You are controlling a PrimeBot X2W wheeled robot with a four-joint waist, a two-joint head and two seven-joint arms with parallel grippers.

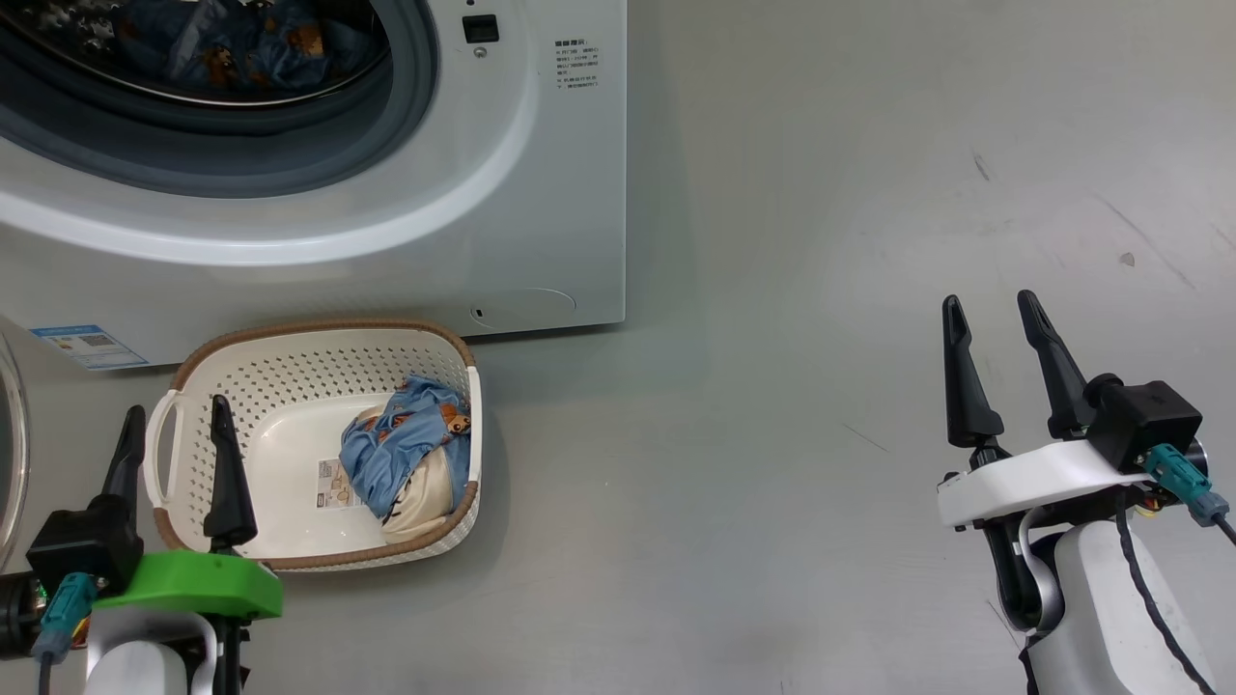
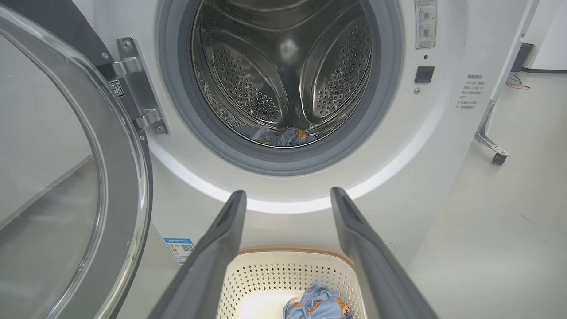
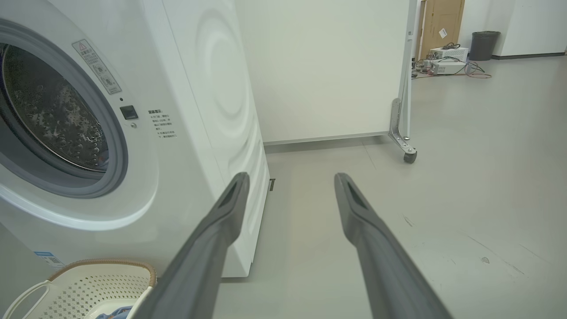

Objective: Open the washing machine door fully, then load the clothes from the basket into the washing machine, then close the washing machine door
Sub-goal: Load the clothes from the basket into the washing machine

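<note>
Left gripper (image 1: 178,405): the fingers are being held wide apart; nothing is being gripped.
Right gripper (image 1: 990,299): the fingers are being held wide apart; nothing is being gripped; bare floor (image 1: 821,290) is lying ahead of it.
Basket (image 1: 290,362): it is sitting on the floor just ahead of the left gripper's fingertips and well to the left of the right gripper.
First bundle (image 1: 406,449): blue printed clothes with a cream lining are lying in the basket's right end, ahead and to the right of the left gripper.
Second bundle (image 2: 283,136): blue printed clothes are lying at the bottom of the drum (image 2: 283,75), ahead of and above the left gripper.
Washing machine (image 1: 541,193): it is standing beyond the basket, straight ahead of the left gripper and ahead-left of the right gripper.
Door (image 2: 53,186): it is hanging swung open on its hinge (image 2: 137,88), to the left of the left gripper.
Sticker (image 1: 87,346): it is showing low on the machine front, ahead of the left gripper.
</note>
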